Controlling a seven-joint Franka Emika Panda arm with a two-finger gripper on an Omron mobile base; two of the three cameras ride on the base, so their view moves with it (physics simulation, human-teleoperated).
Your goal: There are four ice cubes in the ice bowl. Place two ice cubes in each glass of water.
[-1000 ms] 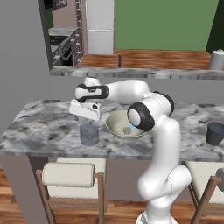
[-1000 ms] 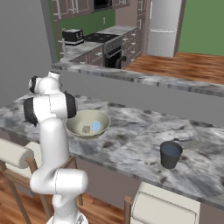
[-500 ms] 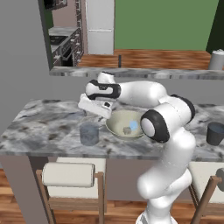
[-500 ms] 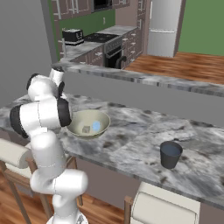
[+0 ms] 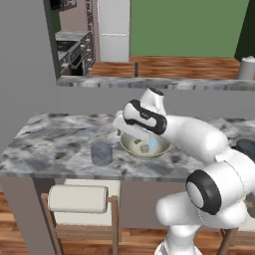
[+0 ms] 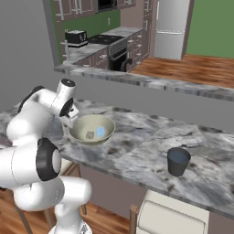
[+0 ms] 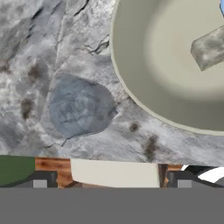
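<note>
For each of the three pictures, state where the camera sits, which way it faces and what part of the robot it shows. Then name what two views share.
Left base view: behind the arm's left, facing the counter; white arm lower right.
Right base view: behind its right, same counter; arm lower left.
Hand view: on the hand, looking down; open gripper at the bottom.
Shared: bowl and the glass beside it.

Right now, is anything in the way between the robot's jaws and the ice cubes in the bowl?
Nothing visible blocks them. The open gripper hovers at the near-left rim of the ice bowl, and the ice cubes lie uncovered inside. The nearer glass of water stands off to the bowl's left, out of the path.
</note>
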